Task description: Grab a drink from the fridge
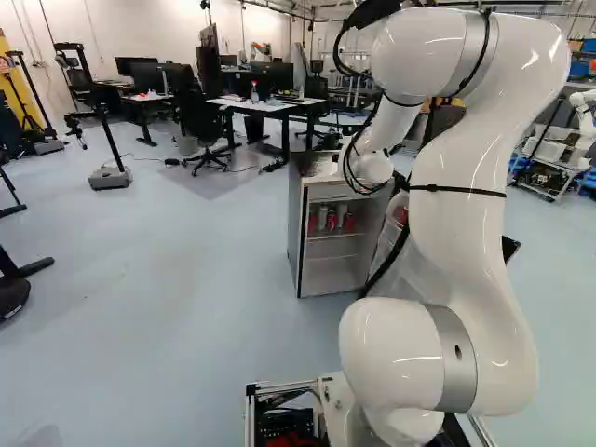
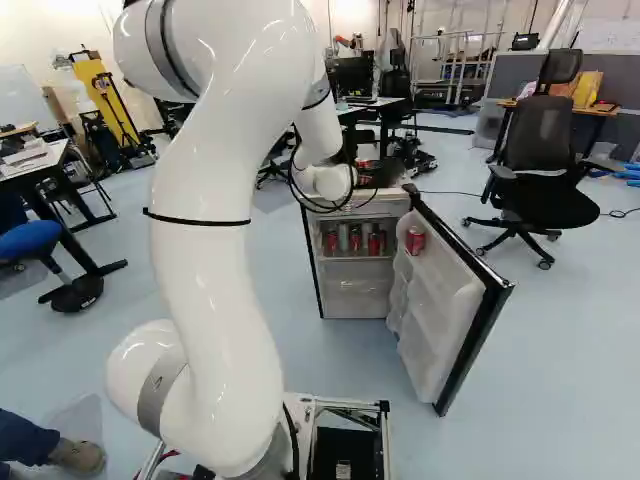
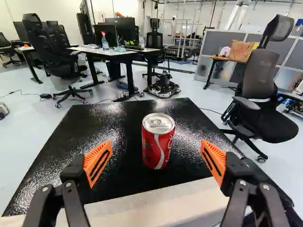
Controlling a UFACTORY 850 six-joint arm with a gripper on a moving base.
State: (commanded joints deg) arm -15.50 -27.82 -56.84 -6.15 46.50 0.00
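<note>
Past the arm, my gripper (image 2: 374, 176) is partly hidden at the fridge's top in the right base view. Seen from the wrist, the gripper (image 3: 157, 150) has its orange-padded fingers wide apart. A red drink can (image 3: 157, 142) stands upright on the fridge's black top (image 3: 99, 127), centred between the fingertips or just ahead of them, with a gap on both sides. The fridge (image 1: 296, 233) has its door (image 2: 455, 310) swung open. Inside, several cans (image 2: 356, 241) stand on a shelf, and another red can (image 2: 415, 240) sits in the door.
The open door juts toward the base on the fridge's right. Beyond the fridge are desks (image 3: 113, 53), a black office chair (image 3: 260, 99) to the right, and a low wheeled device (image 3: 163, 87) on the floor. Another robot (image 1: 584, 116) stands at the far right of the left base view.
</note>
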